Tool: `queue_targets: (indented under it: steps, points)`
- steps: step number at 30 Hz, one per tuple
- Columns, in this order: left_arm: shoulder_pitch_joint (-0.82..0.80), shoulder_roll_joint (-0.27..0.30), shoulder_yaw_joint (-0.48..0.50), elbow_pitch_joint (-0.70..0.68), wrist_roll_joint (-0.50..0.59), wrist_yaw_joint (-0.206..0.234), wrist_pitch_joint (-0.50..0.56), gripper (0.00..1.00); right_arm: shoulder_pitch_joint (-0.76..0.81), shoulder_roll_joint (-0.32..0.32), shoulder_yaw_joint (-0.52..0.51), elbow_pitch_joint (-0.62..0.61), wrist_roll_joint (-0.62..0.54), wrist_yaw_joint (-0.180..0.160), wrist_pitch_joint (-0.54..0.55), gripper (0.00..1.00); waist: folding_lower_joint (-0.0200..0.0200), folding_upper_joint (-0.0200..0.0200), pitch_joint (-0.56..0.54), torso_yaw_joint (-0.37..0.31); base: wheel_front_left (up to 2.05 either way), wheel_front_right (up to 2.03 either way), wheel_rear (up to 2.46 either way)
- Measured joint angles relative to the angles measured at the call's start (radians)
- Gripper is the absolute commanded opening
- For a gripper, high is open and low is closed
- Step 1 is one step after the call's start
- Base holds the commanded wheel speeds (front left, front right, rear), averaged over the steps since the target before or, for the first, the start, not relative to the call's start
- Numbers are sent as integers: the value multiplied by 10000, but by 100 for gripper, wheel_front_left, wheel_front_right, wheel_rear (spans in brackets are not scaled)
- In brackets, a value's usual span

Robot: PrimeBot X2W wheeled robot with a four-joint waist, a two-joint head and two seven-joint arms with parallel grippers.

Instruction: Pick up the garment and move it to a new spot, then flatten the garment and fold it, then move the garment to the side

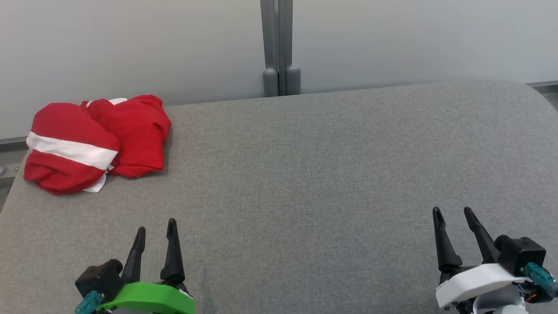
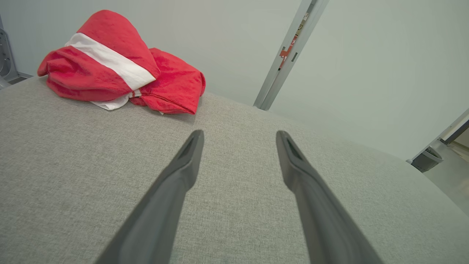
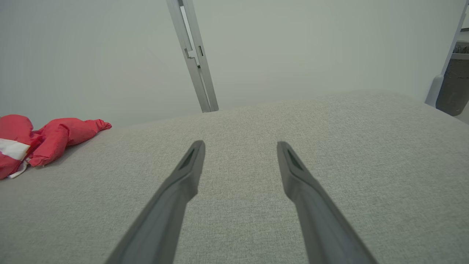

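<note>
While near wall (image 1: 130, 43), tabletop (image 1: 305, 183) under garment (image 1: 96, 139)

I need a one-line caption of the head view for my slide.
Crumpled red-and-white fabric garment on the far left of a grey cloth surface; left hand and right hand open, empty.

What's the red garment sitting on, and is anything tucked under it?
The red-and-white garment lies crumpled on the grey fabric surface, near its far left corner. A white edge pokes out beneath the front. Whatever lies under the heap is covered.
</note>
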Motion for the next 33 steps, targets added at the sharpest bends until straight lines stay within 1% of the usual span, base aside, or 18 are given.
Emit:
queue_targets:
  steps: [13, 33]
  points:
    - [41, 10, -138, 138, 736, 29, -276, 100, 102, -13, 67, -75, -1093, 0, -276, 100, 0, 0, -4, 36, 0, 0, 0]
    - [141, 27, -291, 301, 1875, 79, -669, 100, 143, -27, 186, -163, -2405, 0, -660, 100, 0, 0, -14, 52, 0, 0, 0]
